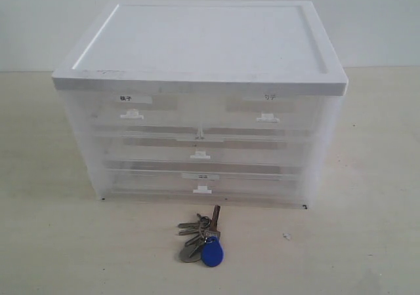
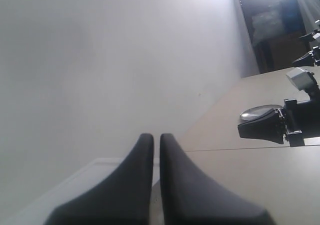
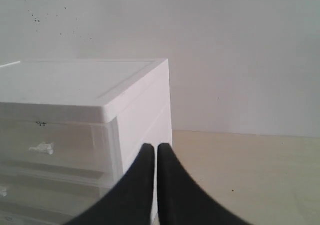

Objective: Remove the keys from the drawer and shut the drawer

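Observation:
The keys (image 1: 203,238), silver on a ring with a round blue fob, lie on the tabletop just in front of the white drawer cabinet (image 1: 197,42). The drawer (image 1: 131,117), top left with the dense black label, sits flush with the cabinet front, closed. Neither gripper shows in the exterior view. In the left wrist view my left gripper (image 2: 156,137) is shut with nothing between its fingers, held above a white corner of the cabinet top (image 2: 90,177). My right gripper (image 3: 156,147) is shut and empty too, beside the cabinet's right side wall (image 3: 145,110).
The top right half-width drawer (image 1: 268,117) with the fainter label and two full-width drawers (image 1: 200,152) below are shut as well. My black right gripper is held above the table in the left wrist view. A pale wall rises behind the cabinet.

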